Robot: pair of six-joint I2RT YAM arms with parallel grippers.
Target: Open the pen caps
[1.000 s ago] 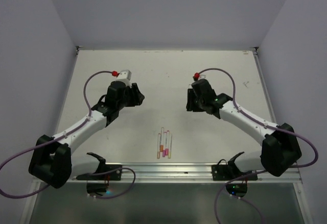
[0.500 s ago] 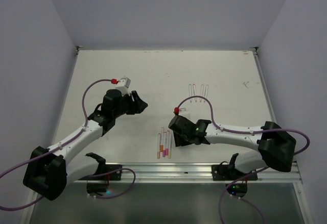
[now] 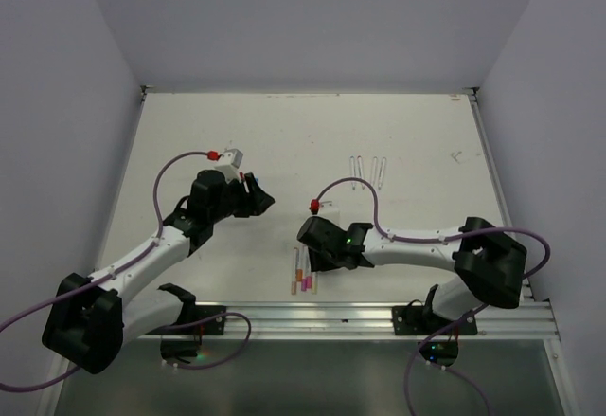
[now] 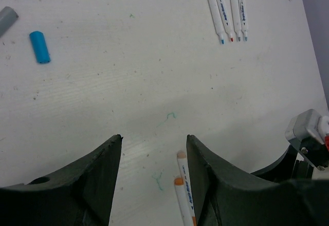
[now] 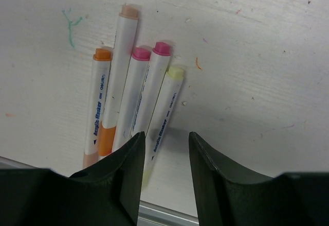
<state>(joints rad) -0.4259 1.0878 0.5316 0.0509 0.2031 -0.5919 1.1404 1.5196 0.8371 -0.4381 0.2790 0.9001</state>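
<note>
right wrist view: right gripper (image 5: 165, 138) jaws apart, five capped white plastic marker pens (image 5: 131, 97) bunched just ahead-left. left gripper (image 4: 154, 141) jaws apart, empty; short blue plastic cap (image 4: 39, 47) far ahead-left.

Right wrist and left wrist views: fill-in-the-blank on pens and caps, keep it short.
The right claw hovers over ___ clustered pens. The cluster's rightmost pen has a ___ end. In the left wrist view, the loose cap is ___. The far row of uncapped pens counts ___. Answers: five; yellow; blue; four.
</note>
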